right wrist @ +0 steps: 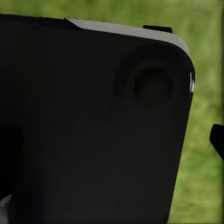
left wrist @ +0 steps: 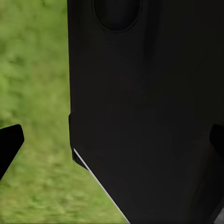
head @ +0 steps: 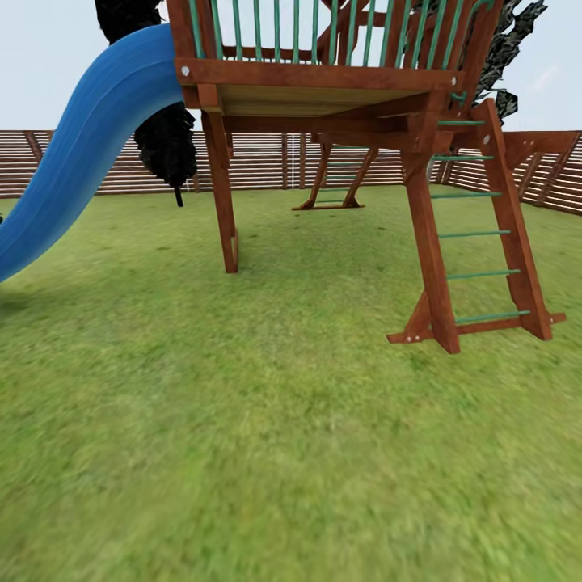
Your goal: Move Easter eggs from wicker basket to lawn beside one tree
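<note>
So right now the robot is basically sightseeing. The head view is looking at a wooden play tower (head: 323,89) standing on the lawn (head: 267,453), with a blue slide (head: 77,153) coming off its left side and a ladder with green rungs (head: 481,234) on its right. Behind the tower runs a brown slat fence (head: 267,162), and a thin black-trunked dark tree (head: 166,133) sits just behind the slide, in front of the fence. That one isn't the pale-trunk kind I'd pick for the drop-off.

No eggs, no basket, no pale-trunk tree anywhere around the tower, so where they are I can't say from this.

Both wrist cams are mostly staring at a dark robot body panel (left wrist: 144,107) with blurry grass beside it. In the left one a dark fingertip (left wrist: 9,144) pokes in at one edge and another at the opposite edge, so I'd guess that gripper is spread wide with nothing between. On the right wrist I only see one dark tip (right wrist: 217,140), so can't tell if it's spread or clamped.

What could go wrong, imo: rolling straight ahead risks clipping the tower's posts or the ladder foot, since they sit right in the path. Also easy to burn time wandering with nothing task-related in sight.
</note>
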You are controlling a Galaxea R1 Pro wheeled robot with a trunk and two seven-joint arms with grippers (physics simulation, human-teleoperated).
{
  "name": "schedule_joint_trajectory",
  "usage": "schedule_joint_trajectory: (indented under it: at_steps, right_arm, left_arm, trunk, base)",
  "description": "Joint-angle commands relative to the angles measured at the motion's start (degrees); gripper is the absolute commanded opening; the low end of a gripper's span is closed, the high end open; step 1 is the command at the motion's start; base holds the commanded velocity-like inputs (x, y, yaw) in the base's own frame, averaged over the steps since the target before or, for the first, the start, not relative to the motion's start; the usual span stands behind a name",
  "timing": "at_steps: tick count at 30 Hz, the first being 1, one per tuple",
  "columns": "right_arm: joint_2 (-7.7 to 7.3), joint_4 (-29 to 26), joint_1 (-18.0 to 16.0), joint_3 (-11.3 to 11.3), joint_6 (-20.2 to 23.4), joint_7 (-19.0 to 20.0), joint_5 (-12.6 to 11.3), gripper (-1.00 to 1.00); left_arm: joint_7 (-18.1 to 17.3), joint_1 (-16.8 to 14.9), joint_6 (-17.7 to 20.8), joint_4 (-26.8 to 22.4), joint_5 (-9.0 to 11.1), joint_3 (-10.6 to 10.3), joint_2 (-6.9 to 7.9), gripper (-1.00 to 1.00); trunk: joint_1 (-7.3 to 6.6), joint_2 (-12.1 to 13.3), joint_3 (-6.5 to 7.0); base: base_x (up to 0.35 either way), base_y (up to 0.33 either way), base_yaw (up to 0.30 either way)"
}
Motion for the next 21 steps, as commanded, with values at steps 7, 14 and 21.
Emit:
schedule_joint_trajectory:
  at_steps: [7,14,21]
  right_arm:
    - [-0.01,0.04,-0.03,0.04,-0.19,0.09,0.32,1.0]
    - [0.0,0.04,-0.03,0.04,-0.19,0.1,0.32,1.0]
    - [-0.01,0.04,-0.03,0.04,-0.19,0.06,0.32,1.0]
  left_arm:
    - [0.02,-0.01,-0.03,-0.03,0.07,0.27,-0.01,1.0]
    - [0.02,-0.01,-0.03,-0.04,0.07,0.27,-0.01,1.0]
    - [0.02,-0.01,-0.03,-0.04,0.07,0.27,-0.01,1.0]
  trunk:
    - [0.03,-0.02,-0.04]
    - [0.03,-0.02,-0.04]
    - [0.03,-0.02,-0.04]
  base:
    - [0.314,0.0,0.0]
    - [0.314,0.0,0.0]
    - [0.314,0.0,0.0]
